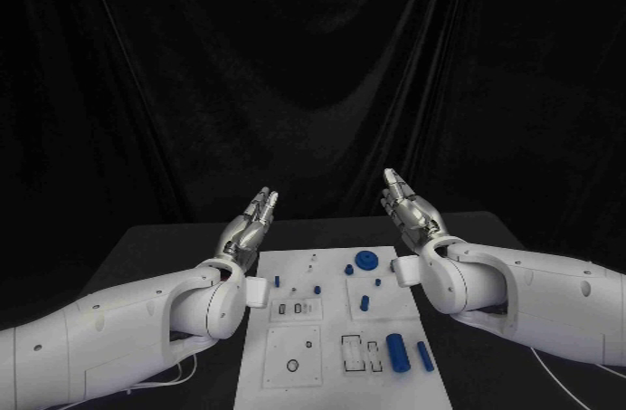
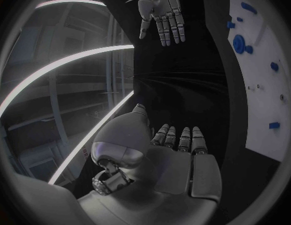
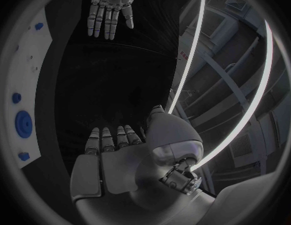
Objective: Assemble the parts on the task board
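We judge task barely begun: both robot hands, left [image 1: 251,222] and right [image 1: 410,209], wide, holding nothing, raised above task board [image 1: 294,342]; blue parts [image 1: 398,352] seemingly loose.

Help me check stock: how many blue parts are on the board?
9, two small pegs on the task board's left half and, on the right half: a round disc, three small pieces beside it, a mid-board piece, two cylinders nearest the robot. Others may be hidden.

Overhead head camera, two wrist fisheyes
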